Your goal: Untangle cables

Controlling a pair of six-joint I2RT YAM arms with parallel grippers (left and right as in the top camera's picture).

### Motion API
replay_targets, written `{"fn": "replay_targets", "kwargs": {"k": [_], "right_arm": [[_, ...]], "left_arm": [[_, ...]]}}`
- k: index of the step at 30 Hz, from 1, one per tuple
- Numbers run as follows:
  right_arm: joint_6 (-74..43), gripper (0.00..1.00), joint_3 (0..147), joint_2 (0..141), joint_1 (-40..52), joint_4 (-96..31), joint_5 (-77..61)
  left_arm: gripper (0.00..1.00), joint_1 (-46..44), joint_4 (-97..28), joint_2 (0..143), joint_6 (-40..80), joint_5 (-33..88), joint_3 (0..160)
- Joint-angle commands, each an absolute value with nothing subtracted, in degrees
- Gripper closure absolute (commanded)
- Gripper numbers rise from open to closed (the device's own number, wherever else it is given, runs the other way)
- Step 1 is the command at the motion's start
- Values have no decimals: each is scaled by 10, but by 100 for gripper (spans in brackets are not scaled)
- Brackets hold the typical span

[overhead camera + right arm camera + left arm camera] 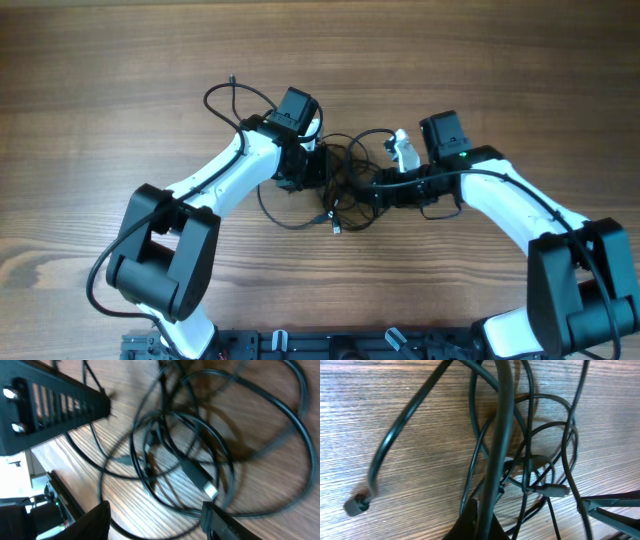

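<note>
Basically all wood: the table (90, 60) is a brown, straight-grained top that fills the overhead view from edge to edge, with a black mounting rail (350, 345) along its near edge. From above the room beyond is out of frame. In the right wrist view the table edge cuts across the lower left corner, and past it there is only blurred dark hardware and a white patch. The cables (345, 185) lie in one black tangle at mid-table between the two arms. One loop sags out toward the near-left side and a small plug (336, 228) pokes out on the near side. Left gripper (310, 168) sits down on the left part of the tangle. Its wrist view shows cords crossing close over the grain and a dark plug end (355, 505) resting on the wood, and the jaws are closed. Right gripper (160, 527) reaches in from the right, fingers (227, 522) partly open and low over the loops, with a silver-tipped plug (209, 490) just beside one finger.
</note>
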State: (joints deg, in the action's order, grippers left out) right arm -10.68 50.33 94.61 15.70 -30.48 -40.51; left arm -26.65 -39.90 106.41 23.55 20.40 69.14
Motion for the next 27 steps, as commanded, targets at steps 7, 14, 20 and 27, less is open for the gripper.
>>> {"fn": "replay_targets", "kwargs": {"k": [7, 14, 20, 27], "right_arm": [[-306, 72, 501, 954, 231, -229, -203], [-292, 96, 554, 949, 180, -204, -191], [-266, 96, 588, 949, 145, -173, -189], [-265, 96, 588, 949, 85, -164, -141]], "left_arm": [[96, -204, -441, 1069, 196, 194, 689], [96, -39, -488, 988, 151, 225, 689], [96, 130, -445, 836, 152, 374, 689], [96, 239, -463, 785, 160, 325, 689]]}}
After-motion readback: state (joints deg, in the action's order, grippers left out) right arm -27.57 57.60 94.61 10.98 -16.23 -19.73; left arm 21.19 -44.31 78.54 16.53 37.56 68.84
